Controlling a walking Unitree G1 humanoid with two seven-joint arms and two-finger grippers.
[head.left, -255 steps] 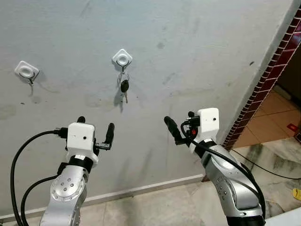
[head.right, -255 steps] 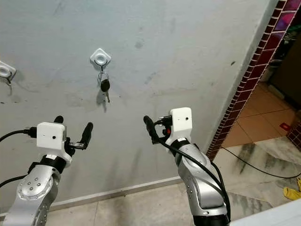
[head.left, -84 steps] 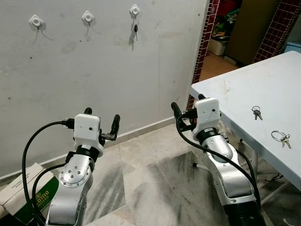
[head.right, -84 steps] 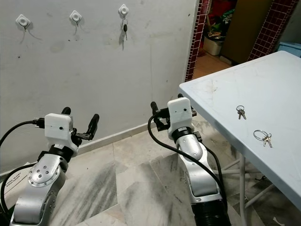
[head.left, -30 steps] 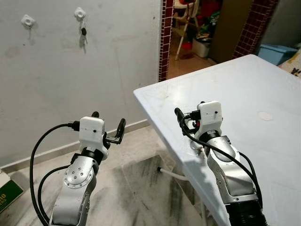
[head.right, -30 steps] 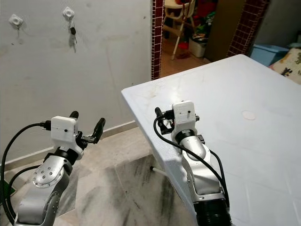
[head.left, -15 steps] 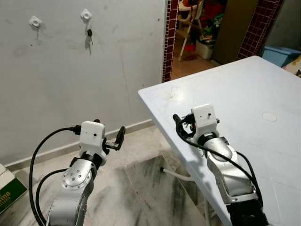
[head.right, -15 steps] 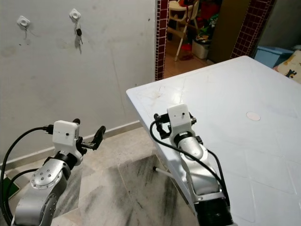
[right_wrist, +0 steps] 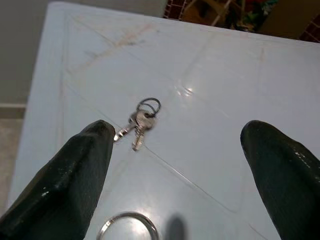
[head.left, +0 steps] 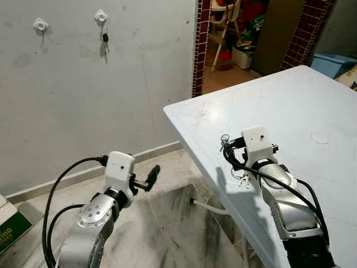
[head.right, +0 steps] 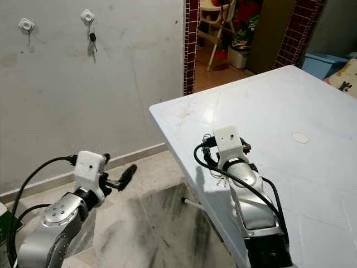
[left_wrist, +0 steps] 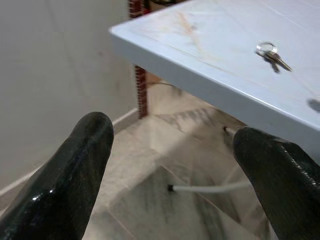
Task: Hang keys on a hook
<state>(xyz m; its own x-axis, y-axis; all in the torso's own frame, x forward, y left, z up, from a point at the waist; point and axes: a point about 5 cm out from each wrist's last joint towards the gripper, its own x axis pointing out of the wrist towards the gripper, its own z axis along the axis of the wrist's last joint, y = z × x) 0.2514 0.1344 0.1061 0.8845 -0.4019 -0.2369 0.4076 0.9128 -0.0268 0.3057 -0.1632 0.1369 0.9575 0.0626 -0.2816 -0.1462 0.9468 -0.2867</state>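
One key on the wall: in the left eye view, upper left of the frame, we see a dark key [head.left: 104, 38] hanging from the right-hand hook [head.left: 101, 16]; the hook beside it [head.left: 40, 24] is bare, so we judge one hanging done and more left.

Left eye, right arm: our right gripper [head.left: 227, 151] hovers over the near edge of the white table [head.left: 312, 100], centre right, with a small key bunch [head.left: 243, 178] lying just below the wrist; nothing is held.

Right eye, table edge: the table corner [head.right: 152, 108] juts toward mid-frame and the doorway [head.right: 234, 33] opens at upper centre; open tiled floor [head.right: 156, 223] lies lower left, between us and the wall.

Right eye, left arm: our left gripper [head.right: 120, 177] hangs idle over that floor, well apart from the table.

Left wrist: fingers [left_wrist: 75, 170] stand wide apart with nothing between; a key bunch [left_wrist: 270, 52] rests at upper right on the tabletop, back from the table edge.

Right wrist: fingers [right_wrist: 75, 175] spread wide; a bunch of keys [right_wrist: 141, 120] lies at centre on the tabletop between them and a larger ring [right_wrist: 127, 226] sits at the lower edge.

Left to do: we judge grasp, carry and hang, with the wall well apart from the table.
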